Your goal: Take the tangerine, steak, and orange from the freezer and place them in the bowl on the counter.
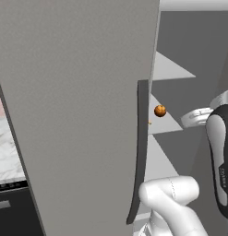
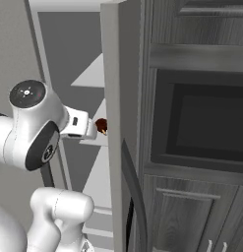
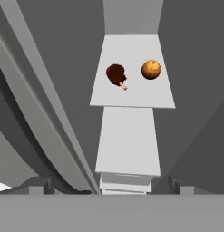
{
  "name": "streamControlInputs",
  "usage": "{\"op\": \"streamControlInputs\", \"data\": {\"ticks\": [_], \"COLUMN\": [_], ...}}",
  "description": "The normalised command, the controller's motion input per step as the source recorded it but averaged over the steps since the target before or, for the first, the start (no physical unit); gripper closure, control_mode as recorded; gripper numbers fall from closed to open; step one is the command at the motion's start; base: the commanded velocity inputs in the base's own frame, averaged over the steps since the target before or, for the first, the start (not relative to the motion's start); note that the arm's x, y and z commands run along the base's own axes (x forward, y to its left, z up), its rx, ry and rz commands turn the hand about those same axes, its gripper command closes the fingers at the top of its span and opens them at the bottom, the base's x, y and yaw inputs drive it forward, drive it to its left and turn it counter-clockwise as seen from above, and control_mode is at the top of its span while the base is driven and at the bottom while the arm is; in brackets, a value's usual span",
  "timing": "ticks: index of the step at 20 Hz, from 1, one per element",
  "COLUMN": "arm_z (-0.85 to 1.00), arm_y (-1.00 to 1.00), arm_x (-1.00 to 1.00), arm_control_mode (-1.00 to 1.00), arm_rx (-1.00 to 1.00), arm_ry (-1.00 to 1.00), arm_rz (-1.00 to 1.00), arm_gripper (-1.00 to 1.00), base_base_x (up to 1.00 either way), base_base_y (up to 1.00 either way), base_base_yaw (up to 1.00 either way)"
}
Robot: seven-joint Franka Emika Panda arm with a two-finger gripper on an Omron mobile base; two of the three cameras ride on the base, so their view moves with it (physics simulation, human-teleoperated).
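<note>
Since the freezer stands open with its pale shelf loaded, the fetching looks well under way. In the hand view, the orange sits at one o'clock and the steak at twelve; the left base view hides the steak. The gripper is spread wide, empty.

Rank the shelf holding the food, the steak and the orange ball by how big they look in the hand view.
1. Shelf, by far the largest.
2. Steak and orange ball: they look about alike, so no ranking.
</note>
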Motion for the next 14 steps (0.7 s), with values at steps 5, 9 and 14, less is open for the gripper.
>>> {"op": "streamControlInputs", "data": {"ticks": [5, 9, 14], "arm_z": [-0.3, -0.14, -0.11], "arm_y": [0.0, 0.0, 0.0], "arm_x": [0.43, 0.32, 0.34], "arm_control_mode": [-1.0, -1.0, -1.0], "arm_rx": [0.0, 0.0, 0.0], "arm_ry": [-0.01, 0.0, 0.0], "arm_rz": [0.03, 0.01, 0.0], "arm_gripper": [-1.0, -1.0, -1.0], "base_base_x": [0.0, 0.0, 0.0], "base_base_y": [0.0, 0.0, 0.0], "base_base_yaw": [0.0, 0.0, 0.0]}}
